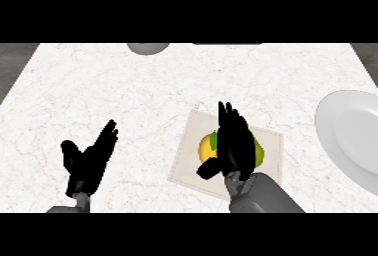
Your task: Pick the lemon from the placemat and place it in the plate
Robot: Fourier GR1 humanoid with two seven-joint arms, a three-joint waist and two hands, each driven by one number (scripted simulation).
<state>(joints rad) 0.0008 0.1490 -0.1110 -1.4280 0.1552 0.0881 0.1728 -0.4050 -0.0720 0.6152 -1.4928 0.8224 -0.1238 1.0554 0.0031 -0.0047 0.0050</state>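
Yellow lemon sitting on beige placemat, mostly hidden under right hand hovering with fingers straight, gripping nothing; white plate waiting right; left hand resting open

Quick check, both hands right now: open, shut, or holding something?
Left hand: open, fingers straight, holding nothing, resting at the view's lower left.
Right hand: open over the lemon on the placemat, not curled round it.
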